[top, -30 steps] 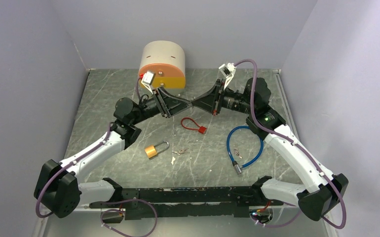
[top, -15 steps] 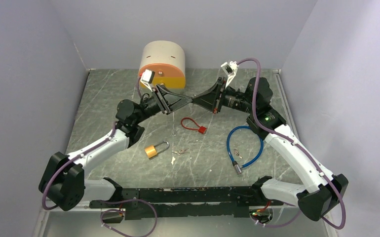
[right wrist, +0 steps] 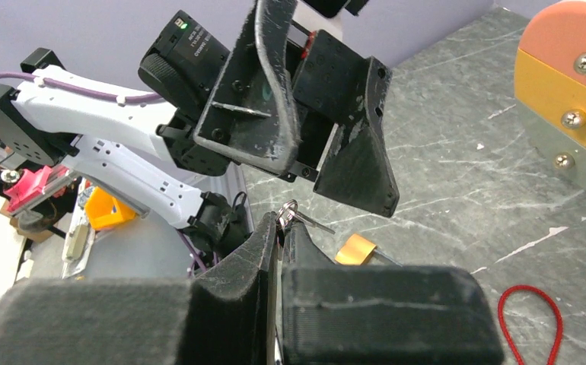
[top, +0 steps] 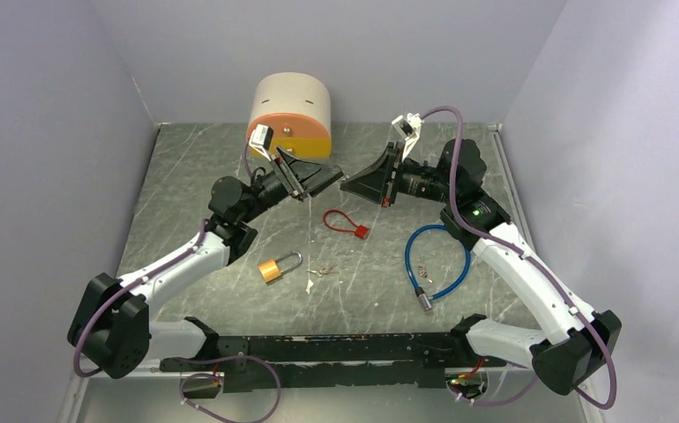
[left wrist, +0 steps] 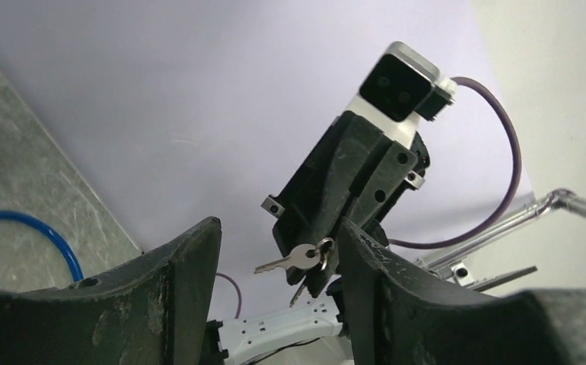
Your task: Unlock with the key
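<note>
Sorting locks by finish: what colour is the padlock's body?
Gold, with a silver shackle: the padlock shows best in the top external view.

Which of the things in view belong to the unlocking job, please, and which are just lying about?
Job: key bunch in the shut right tool; brass padlock; open left tool.
Lying about: red cable loop; blue cable; orange-and-beige drum; loose keys on the table.

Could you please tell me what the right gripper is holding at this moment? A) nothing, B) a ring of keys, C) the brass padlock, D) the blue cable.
B: the ring of keys is pinched in the shut right gripper, while the brass padlock and blue cable lie on the table.
</note>
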Controlling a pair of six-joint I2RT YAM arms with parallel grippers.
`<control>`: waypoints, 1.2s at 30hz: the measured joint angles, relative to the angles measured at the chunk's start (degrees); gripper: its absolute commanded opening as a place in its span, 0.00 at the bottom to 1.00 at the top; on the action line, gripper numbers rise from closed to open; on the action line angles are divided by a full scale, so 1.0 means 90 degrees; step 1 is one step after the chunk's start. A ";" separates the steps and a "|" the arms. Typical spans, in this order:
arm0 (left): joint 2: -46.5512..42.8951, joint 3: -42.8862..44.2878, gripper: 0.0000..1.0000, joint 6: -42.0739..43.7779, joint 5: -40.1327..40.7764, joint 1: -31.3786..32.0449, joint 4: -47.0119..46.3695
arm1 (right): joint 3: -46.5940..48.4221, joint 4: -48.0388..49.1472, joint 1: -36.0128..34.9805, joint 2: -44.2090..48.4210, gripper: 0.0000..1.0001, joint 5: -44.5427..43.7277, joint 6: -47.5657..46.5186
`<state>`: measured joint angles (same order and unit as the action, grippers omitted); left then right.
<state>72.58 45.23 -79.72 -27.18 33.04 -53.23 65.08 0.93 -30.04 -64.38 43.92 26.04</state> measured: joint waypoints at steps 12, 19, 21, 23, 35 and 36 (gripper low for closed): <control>-0.0240 0.1134 0.70 -0.0930 -0.0221 0.0000 0.3934 | 0.0000 0.0206 0.0000 -0.0056 0.00 -0.0053 0.0083; -0.0141 0.0971 0.65 -0.2380 -0.0500 -0.0002 0.3888 | -0.0039 0.0238 0.0002 -0.0155 0.00 -0.0015 0.0107; -0.0141 0.0838 0.64 -0.2803 -0.0520 0.0000 0.3837 | -0.0041 0.0236 0.0002 -0.0155 0.00 0.0007 0.0107; -0.0153 0.0731 0.64 -0.3135 -0.0517 0.0000 0.3847 | -0.0075 0.0226 0.0002 -0.0155 0.00 0.0015 0.0107; -0.0265 0.0682 0.36 -0.4022 -0.0495 0.0000 0.3803 | -0.0131 0.0041 0.0000 -0.0158 0.00 0.0243 0.0061; -0.0265 0.0678 0.35 -0.4039 -0.0495 0.0000 0.3796 | -0.0134 0.0022 0.0000 -0.0158 0.00 0.0270 0.0058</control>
<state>70.19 51.33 -116.07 -31.64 33.04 -19.07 63.88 1.13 -30.04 -65.80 46.35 26.57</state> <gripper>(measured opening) 0.403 0.028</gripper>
